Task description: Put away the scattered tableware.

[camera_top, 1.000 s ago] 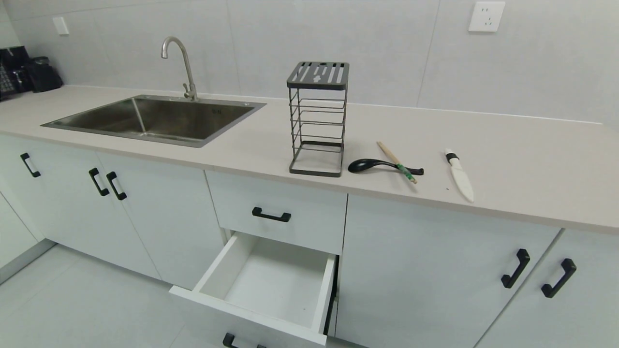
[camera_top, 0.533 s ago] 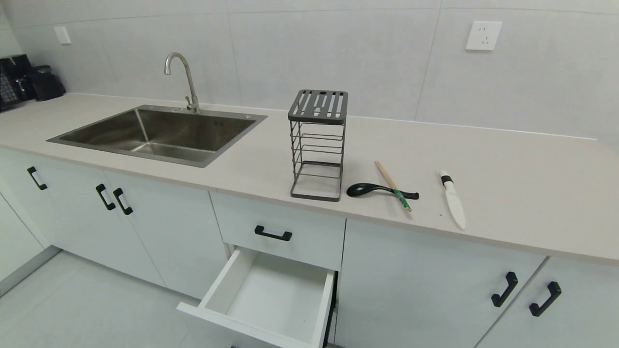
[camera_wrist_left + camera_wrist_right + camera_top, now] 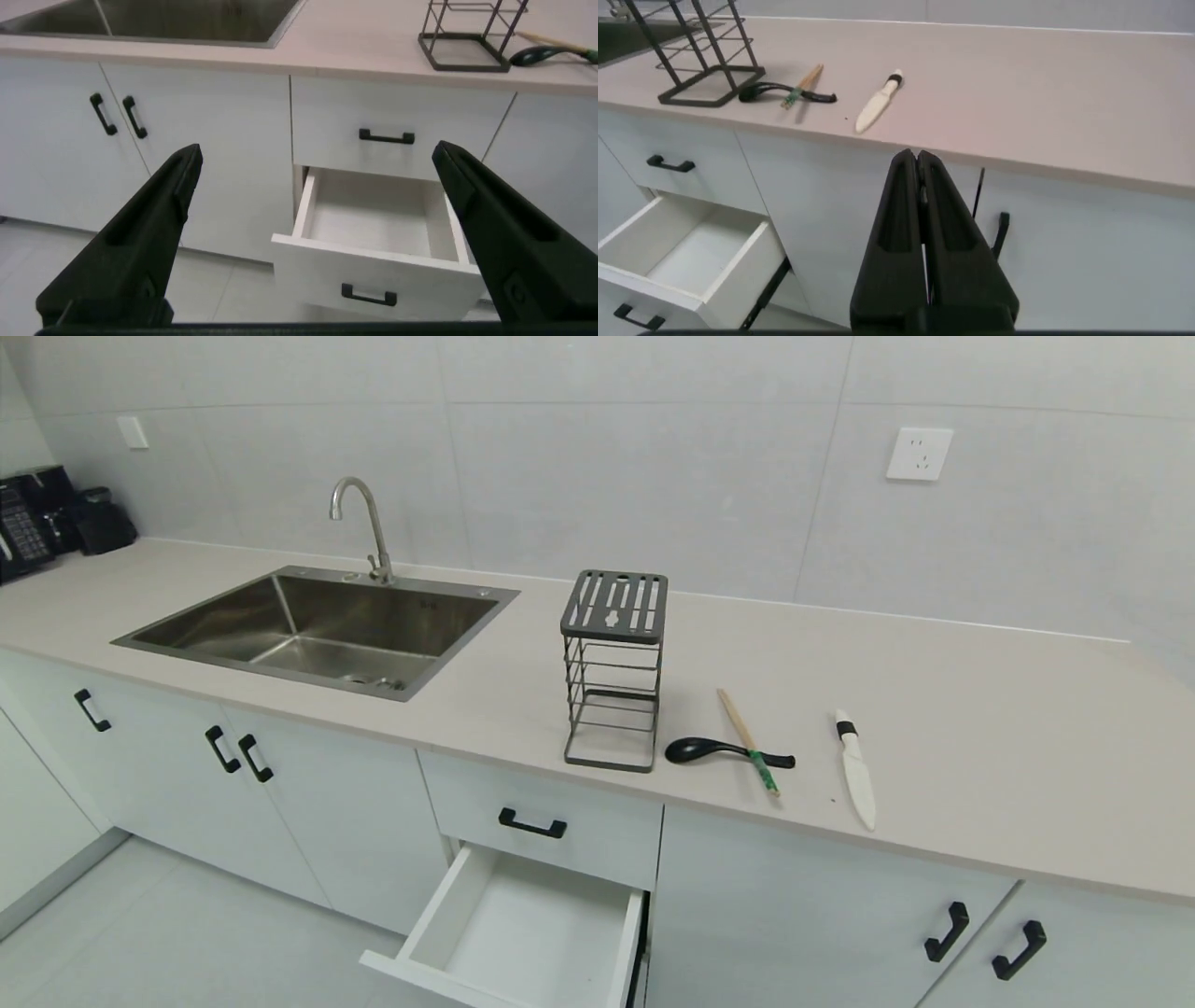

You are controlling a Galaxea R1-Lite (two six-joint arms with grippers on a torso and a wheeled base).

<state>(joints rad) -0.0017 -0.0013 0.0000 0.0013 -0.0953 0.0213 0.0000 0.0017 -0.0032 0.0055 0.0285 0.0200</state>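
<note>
**Tableware loose on the counter, lower drawer pulled out**

Head view. On the pale counter (image 3: 980, 737), a dark wire rack (image 3: 613, 672), upright, with a slotted top plate, close to the front edge. Just to the right of its base, a black spoon (image 3: 719, 750), lying flat, bowl toward the rack and handle pointing right. Across that handle, wooden chopsticks (image 3: 747, 742) with a green end, slanting toward the front edge; which lies on top cannot be told. Farther right and apart from both, a white knife (image 3: 855, 770) with a black band, flat, tip toward the counter's front edge. Well to the left, a steel sink (image 3: 317, 630) with a curved faucet (image 3: 359, 523). Below the rack, a shut drawer with a black handle, and under it an open drawer (image 3: 523, 933), white inside.

Left wrist view. Left gripper (image 3: 318, 154) released, its two black fingers (image 3: 140, 243) spread wide and holding nothing, hanging in front of the cabinets. Between the fingers and farther off, the open drawer (image 3: 378, 224). Above it on the counter, the rack's base (image 3: 464, 42) and the spoon's bowl (image 3: 537, 56).

Right wrist view. Right gripper (image 3: 916, 159) clenched, fingers pressed together on nothing, in front of the cabinet doors below the counter's edge. Beyond it on the counter, the knife (image 3: 878, 103), then the chopsticks (image 3: 803, 86) crossing the spoon (image 3: 775, 91), then the rack (image 3: 705, 65). Lower down, the open drawer (image 3: 687, 252).
</note>
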